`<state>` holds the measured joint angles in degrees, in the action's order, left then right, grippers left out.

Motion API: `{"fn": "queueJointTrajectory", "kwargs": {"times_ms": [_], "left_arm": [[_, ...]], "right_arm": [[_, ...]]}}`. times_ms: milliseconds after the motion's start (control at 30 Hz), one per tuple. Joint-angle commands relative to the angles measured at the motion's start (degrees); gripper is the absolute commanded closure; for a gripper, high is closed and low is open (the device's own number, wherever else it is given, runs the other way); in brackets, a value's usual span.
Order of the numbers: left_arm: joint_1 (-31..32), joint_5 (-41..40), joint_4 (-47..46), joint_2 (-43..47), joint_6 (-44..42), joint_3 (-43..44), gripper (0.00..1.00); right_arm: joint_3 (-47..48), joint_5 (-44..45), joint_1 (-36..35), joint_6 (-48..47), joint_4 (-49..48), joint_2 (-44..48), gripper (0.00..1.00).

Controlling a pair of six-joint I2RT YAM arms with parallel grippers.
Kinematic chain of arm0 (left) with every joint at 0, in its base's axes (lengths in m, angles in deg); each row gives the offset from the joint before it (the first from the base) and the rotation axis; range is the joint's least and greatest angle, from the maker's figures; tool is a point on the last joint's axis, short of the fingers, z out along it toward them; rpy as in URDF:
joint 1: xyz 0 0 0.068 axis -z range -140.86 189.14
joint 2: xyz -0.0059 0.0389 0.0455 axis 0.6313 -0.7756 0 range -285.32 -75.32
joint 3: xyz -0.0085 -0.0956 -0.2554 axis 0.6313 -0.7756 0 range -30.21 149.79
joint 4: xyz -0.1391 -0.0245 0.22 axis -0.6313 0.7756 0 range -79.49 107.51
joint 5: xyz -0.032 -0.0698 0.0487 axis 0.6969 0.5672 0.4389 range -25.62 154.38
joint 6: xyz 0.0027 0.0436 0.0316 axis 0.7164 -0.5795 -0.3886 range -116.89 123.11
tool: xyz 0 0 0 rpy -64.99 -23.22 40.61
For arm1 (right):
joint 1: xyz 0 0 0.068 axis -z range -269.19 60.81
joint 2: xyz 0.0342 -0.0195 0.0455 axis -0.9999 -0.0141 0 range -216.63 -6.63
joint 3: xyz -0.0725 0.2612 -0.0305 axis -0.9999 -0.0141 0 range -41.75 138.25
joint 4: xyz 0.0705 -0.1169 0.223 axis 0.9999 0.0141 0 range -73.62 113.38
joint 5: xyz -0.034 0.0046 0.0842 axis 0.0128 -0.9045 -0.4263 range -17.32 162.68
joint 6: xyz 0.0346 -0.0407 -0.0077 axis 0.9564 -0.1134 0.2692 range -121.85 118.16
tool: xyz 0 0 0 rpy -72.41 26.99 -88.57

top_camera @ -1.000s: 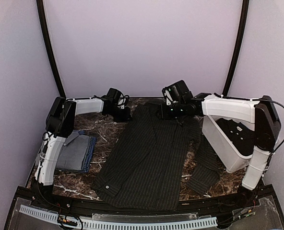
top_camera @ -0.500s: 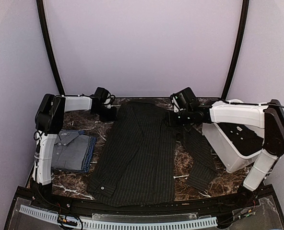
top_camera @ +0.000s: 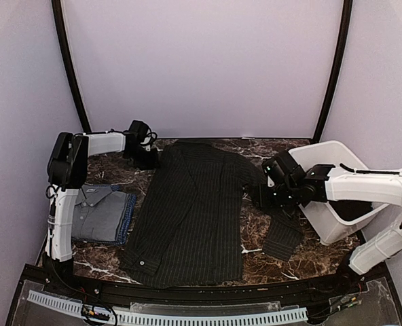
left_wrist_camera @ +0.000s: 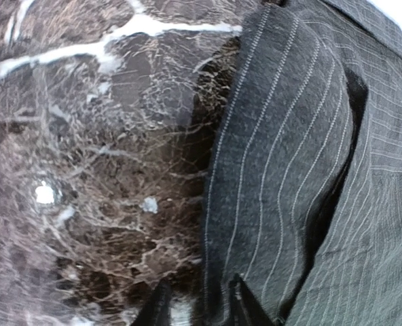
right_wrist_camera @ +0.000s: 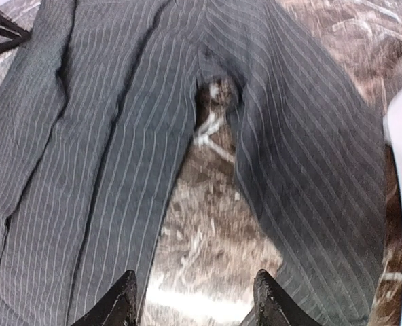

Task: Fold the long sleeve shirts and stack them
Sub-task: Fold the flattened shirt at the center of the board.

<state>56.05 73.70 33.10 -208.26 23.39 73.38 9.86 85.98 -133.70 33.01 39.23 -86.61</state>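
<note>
A charcoal pinstriped long sleeve shirt [top_camera: 194, 210] lies spread flat on the marble table, collar at the far end, its right sleeve [top_camera: 282, 224] angled off toward the tub. My left gripper [top_camera: 147, 159] sits at the shirt's far left shoulder. In the left wrist view its jaws [left_wrist_camera: 199, 305] stand slightly apart with the cloth's edge [left_wrist_camera: 282, 170] lying between them. My right gripper [top_camera: 265, 197] hovers open [right_wrist_camera: 195, 302] over the bare gap between the shirt body [right_wrist_camera: 85, 136] and the sleeve [right_wrist_camera: 309, 156], holding nothing. A folded grey shirt [top_camera: 99, 214] rests on a blue one [top_camera: 128, 217] at the left.
A white plastic tub [top_camera: 330, 227] stands tilted at the right, under my right forearm; its wall [right_wrist_camera: 401, 170] shows beside the sleeve. Curved black poles and the lilac back wall close off the far edge of the table.
My left gripper has drawn the shirt's shoulder left and back, then parted its jaws. My right arm has pulled away from the collar, right and nearer, uncovering the tub's rim.
</note>
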Motion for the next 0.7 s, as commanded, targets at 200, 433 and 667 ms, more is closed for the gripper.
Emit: {"fn": "queueJointTrajectory", "kwargs": {"times_ms": [200,433,667], "left_arm": [[-0.2,1.4,7.2,10.1,1.3,0.8,0.52],[2.5,6.4,3.3,18.5,3.7,-5.7,0.48],[5.9,8.4,1.8,24.3,5.0,-8.6,0.48]], "right_arm": [[-9.3,4.3,-8.3,20.4,12.4,7.1,0.45],[-14.6,3.8,-12.3,32.9,18.5,9.6,0.40],[-19.4,1.3,-13.7,41.2,22.7,15.5,0.35]]}}
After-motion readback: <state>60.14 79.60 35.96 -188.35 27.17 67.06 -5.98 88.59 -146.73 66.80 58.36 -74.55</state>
